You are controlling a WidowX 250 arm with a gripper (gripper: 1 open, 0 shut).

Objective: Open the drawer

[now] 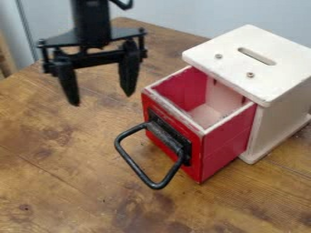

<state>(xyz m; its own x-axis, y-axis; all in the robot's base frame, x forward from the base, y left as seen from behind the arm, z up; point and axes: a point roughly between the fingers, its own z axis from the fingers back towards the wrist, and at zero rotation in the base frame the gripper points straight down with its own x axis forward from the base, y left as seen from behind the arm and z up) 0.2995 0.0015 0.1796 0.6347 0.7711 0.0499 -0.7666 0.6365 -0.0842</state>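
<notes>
Claw (97,86) spread wide, empty, clear above table (49,173). Drawer (195,123) pulled out (probably light, slides easy); grab by stiff wire handle (144,157).

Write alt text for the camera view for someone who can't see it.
A red drawer stands pulled out of a white wooden housing on a wooden table, its black loop handle lying in front. An open black gripper hangs above, holding nothing.
</notes>
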